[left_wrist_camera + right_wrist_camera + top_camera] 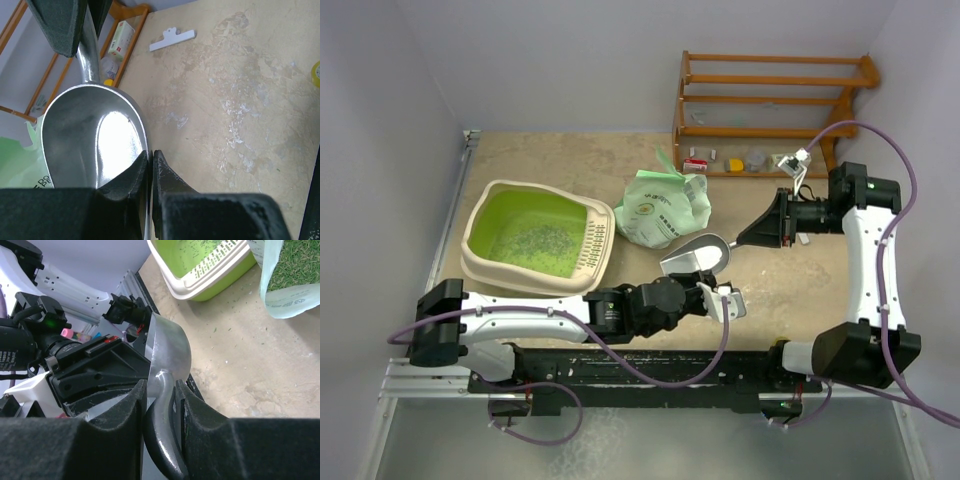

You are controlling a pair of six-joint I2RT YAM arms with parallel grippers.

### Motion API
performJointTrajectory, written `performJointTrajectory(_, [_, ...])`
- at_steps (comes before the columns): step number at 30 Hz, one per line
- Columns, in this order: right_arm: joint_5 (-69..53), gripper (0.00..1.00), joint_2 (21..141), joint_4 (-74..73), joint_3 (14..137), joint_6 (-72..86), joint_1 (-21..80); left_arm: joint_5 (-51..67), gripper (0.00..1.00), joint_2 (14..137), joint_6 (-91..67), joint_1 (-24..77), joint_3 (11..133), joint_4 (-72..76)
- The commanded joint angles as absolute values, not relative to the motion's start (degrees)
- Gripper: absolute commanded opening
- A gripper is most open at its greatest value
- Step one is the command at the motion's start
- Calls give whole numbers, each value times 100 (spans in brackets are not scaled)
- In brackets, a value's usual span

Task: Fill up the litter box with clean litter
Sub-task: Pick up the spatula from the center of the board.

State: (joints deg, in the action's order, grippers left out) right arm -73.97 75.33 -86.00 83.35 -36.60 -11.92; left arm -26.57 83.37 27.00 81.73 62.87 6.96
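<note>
The cream litter box (480,262) with its green inner surface stands at the left, also in the right wrist view (172,277). A thin scatter of litter granules (542,238) lies on its floor. A shiny metal scoop (698,255) hangs above the table right of the box, its bowl empty in the left wrist view (85,140). My right gripper (748,238) is shut on the scoop's handle (162,405). My left gripper (150,152) is shut on the rim of the scoop's bowl, reaching from below (710,288).
The light green printed bag (665,208) stands between the box and the scoop, open at the top (292,275). A wooden rack (770,100) with small items stands at the back right. A white clip (171,39) lies on the table near it.
</note>
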Motion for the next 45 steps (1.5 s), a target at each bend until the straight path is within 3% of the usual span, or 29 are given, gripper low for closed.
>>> performJointTrajectory(1, [-7520, 17, 7523, -8933, 8516, -3657, -1128, -2654, 3, 8047, 2661, 8115, 6275, 1082])
performJointTrajectory(7, [-7412, 14, 7523, -8932, 8477, -3710, -1030, -2496, 3, 8008, 2661, 8024, 6334, 946])
performJointTrajectory(11, [-7375, 0, 7540, -8924, 8489, -3753, -986, -2242, 3, 7828, 2580, 7775, 6341, 731])
performJointTrajectory(18, [-7401, 0, 7698, -8921, 8451, -3743, -976, -2013, 3, 7532, 2472, 7344, 6406, 425])
performJointTrajectory(21, [-7454, 0, 7780, -8922, 8444, -3714, -976, -1975, 13, 7578, 2432, 7320, 6490, 331])
performJointTrajectory(24, [-7486, 0, 7828, -8923, 8476, -3670, -976, -1994, 32, 7695, 2369, 7321, 6544, 276])
performJointTrajectory(25, [-7500, 0, 7831, -8909, 8487, -3647, -976, -1988, 50, 7711, 2337, 7321, 6544, 274])
performJointTrajectory(28, [-7591, 0, 7818, -8832, 8556, -3551, -984, -1961, 63, 7704, 2165, 7321, 6494, 228])
performJointTrajectory(35, [-7455, 0, 7772, -8152, 9072, -2572, -1063, -1664, 70, 6967, 1515, 7328, 6209, 101])
performJointTrajectory(40, [-6752, 0, 7600, -5792, 9003, -195, -1064, -1258, 73, 6541, 1434, 7323, 6499, 13])
performJointTrajectory(45, [-6077, 0, 8180, -4983, 9709, 728, -1072, -1950, 75, 6550, 1734, 7272, 7052, -52])
